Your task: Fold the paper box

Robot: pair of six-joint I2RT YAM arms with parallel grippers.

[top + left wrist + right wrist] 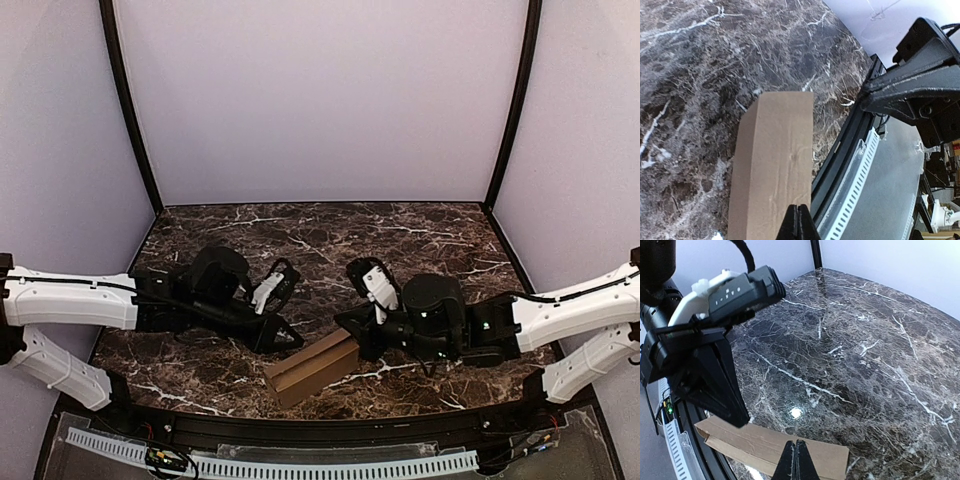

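The paper box (pixel 312 367), a plain brown cardboard piece, already stands as a small narrow rectangular body and no longer as a flat sheet. It lies slantwise near the front edge of the table, between the two arms. The long sides look squared up, so I judge the main folding done. What seems left is the ends. In the right wrist view the end nearest the table's front edge (pixel 707 434) looks ragged, as if a flap there were not tucked, though I cannot tell for sure. The far end is hidden.

The left gripper (pixel 293 342) has its fingers pressed together on nothing, with the tips at the upper face of the box. The right gripper (pixel 352 330) is likewise closed and empty, its tips over the other end. Whether either one touches the cardboard I cannot tell.

Around all this stand pale lilac walls (pixel 320 100), plain and bare, with curved black posts (pixel 125 100) at the corners. The dark brown marble-patterned tabletop (pixel 330 235), veined in white, is glossy and catches a spot of light. Along its front runs a white slotted cable tray (pixel 300 468)
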